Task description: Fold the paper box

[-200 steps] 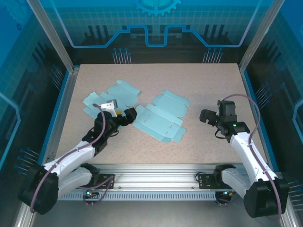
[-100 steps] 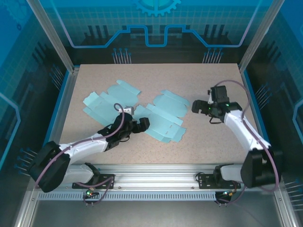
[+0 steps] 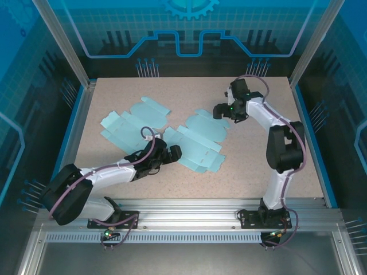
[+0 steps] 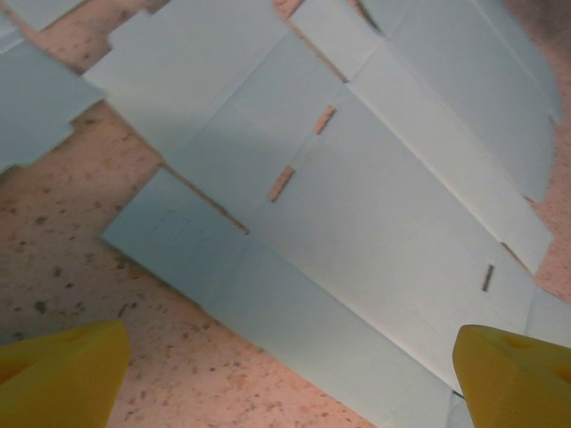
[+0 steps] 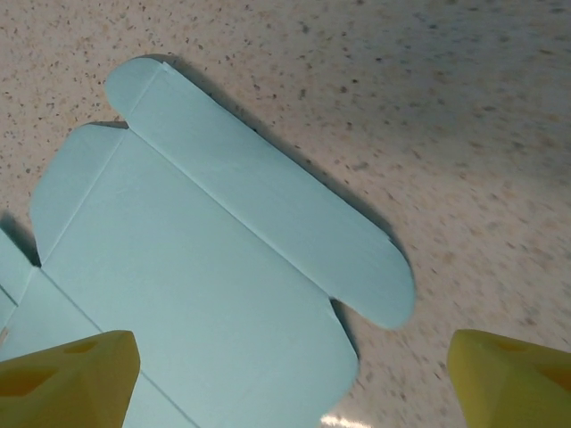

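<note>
You're at the approach, nothing folded yet. Your left gripper (image 3: 174, 152) hangs spread and empty over the near edge of the flat light-blue die-cut paper box blank (image 3: 198, 143). Your right gripper (image 3: 219, 111), jaws apart, holds nothing above its rounded far flap (image 5: 268, 214). Next you'll likely need to pinch a flap and lift along its crease. Count two blanks — the second blank (image 3: 135, 119) lies beyond the left gripper — and two grippers.

Matt, smooth paper box (image 3: 198, 143) w/ creases; speckled matt tabletop (image 3: 189, 91).

White arms (image 3: 109, 172), purple cables (image 3: 252, 77), yellow fingertips (image 4: 62, 370)
</note>
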Motion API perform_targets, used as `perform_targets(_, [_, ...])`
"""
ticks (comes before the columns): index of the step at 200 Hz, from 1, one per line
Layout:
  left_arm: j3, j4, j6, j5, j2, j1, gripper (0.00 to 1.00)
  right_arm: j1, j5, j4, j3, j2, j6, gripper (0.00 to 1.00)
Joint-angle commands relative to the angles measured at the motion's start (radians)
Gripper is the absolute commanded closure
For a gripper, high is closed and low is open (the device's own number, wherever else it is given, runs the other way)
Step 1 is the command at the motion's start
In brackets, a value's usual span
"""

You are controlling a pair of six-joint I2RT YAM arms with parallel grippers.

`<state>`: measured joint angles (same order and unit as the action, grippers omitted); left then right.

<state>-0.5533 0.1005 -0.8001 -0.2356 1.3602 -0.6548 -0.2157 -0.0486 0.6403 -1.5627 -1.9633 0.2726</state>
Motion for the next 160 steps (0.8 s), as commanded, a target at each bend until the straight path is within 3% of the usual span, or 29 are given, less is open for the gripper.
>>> perform_targets(1, [-0.007,-0.073,-0.067,0.006,0.026,0.038,0.05,-0.015,-0.080,0.060,-0.079,-0.076,-0.016,0.10])
perform_targets(81, [-0.019,0.019,-0.087,0.088,0.130,0.061,0.14,-0.021,-0.151,0.029,-0.091,-0.191,0.020,0.12])
perform_targets(160, [-0.055,0.273,-0.090,0.216,0.291,0.061,0.28,-0.002,-0.118,-0.026,0.057,-0.135,0.085,0.15])
